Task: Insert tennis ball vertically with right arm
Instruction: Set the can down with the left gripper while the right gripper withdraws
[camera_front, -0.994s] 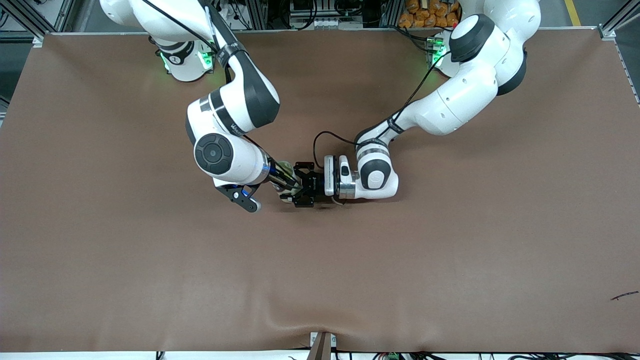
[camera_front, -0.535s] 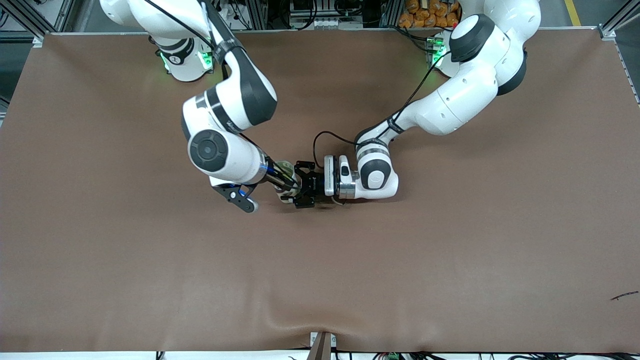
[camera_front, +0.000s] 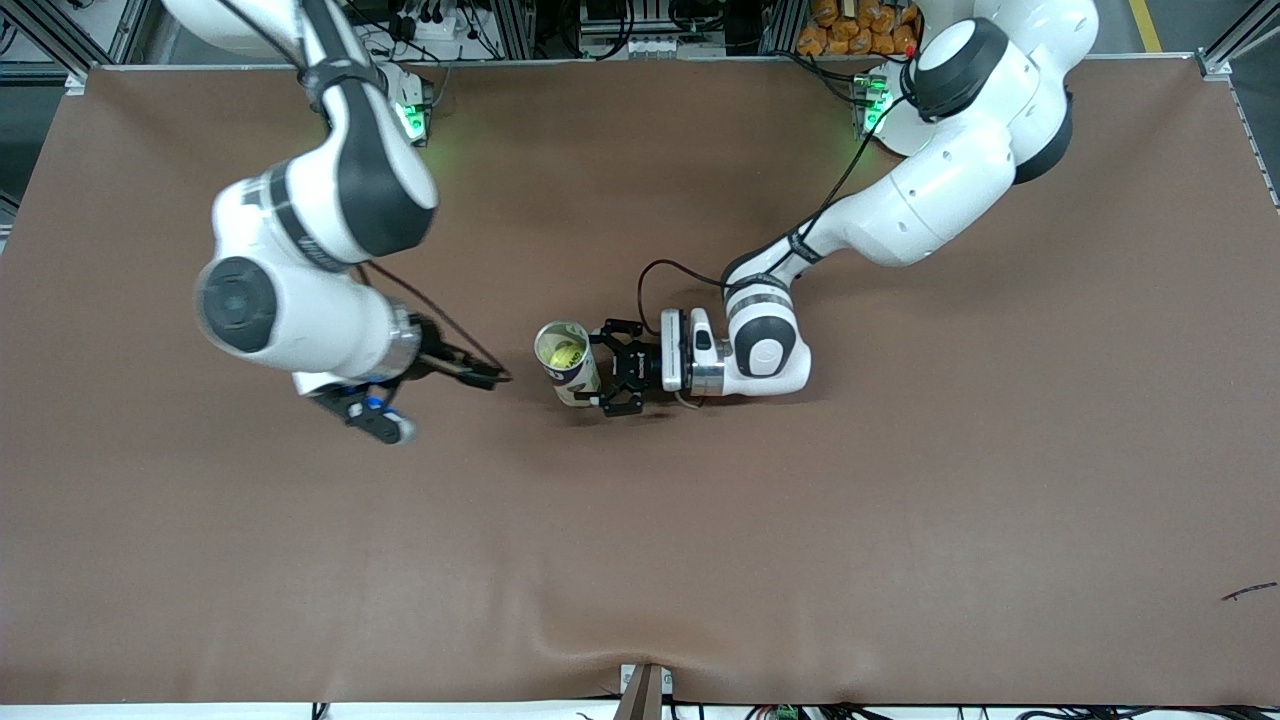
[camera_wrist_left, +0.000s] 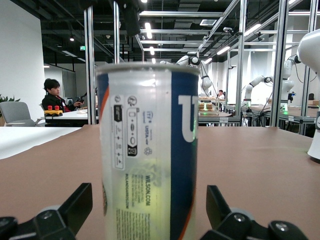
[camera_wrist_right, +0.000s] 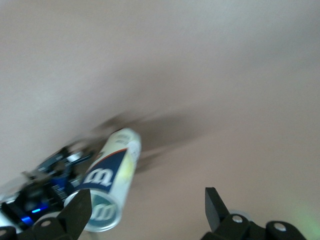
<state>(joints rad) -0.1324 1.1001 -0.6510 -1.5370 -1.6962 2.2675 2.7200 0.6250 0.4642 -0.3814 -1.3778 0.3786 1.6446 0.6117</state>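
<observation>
On the brown worktop (camera_front: 900, 480), a tennis ball (camera_front: 565, 352) sits inside an upright can (camera_front: 568, 365).

Across the worktop lies a matte brown cloth, rippled at the edge nearest the front camera; the left wrist view takes in a hall of aluminium frames, strip lights, other white arms and a seated person. The ball shows as a yellow patch down the can's open mouth. The can is a clear plastic cylinder with a blue and white label, standing near mid-worktop. The left claw (camera_front: 612, 375), black and boxy, flanks the can low down with its jaws spread wide and a gap on each side in its wrist view. The right claw (camera_front: 478, 374), slim and black, hangs spread and empty over bare cloth toward the right arm's end; its wrist view is smeared, the can's outline soft.
</observation>
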